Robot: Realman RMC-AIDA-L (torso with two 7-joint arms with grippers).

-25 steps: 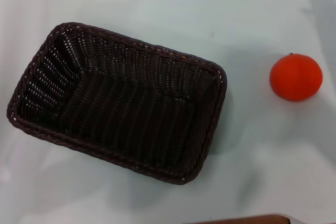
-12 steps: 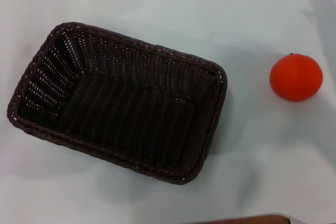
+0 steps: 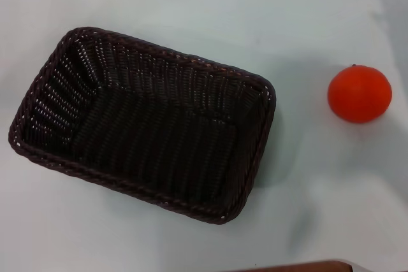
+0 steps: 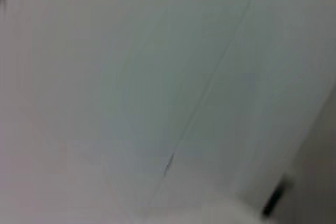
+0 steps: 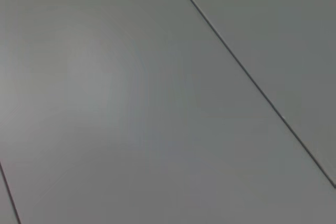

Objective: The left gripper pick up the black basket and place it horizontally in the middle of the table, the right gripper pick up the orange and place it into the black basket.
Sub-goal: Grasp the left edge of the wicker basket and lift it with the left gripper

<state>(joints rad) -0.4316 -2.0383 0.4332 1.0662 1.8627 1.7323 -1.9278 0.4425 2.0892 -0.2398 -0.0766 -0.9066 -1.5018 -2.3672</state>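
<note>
**Basket askew on the white table, orange lying off to its right**

The black basket (image 3: 143, 125) sits on the table (image 3: 191, 4) left of centre in the head view, open side up and with nothing inside it. It lies skewed rather than square: its long axis runs from about ten o'clock to four o'clock, one short end near the left edge of the view, the other towards the middle. The braided rim is whole all the way round, and the sloping wicker walls drop to a dark woven floor.

The orange (image 3: 359, 93) rests on the bare tabletop at roughly three o'clock from the basket, well apart from it and close to the right edge of the view, its small dark stem spot at the top.

Neither gripper shows anywhere, so whether their fingers are apart or together cannot be told. Both wrist views show only pale, flat surfaces crossed by thin dark lines.
</note>
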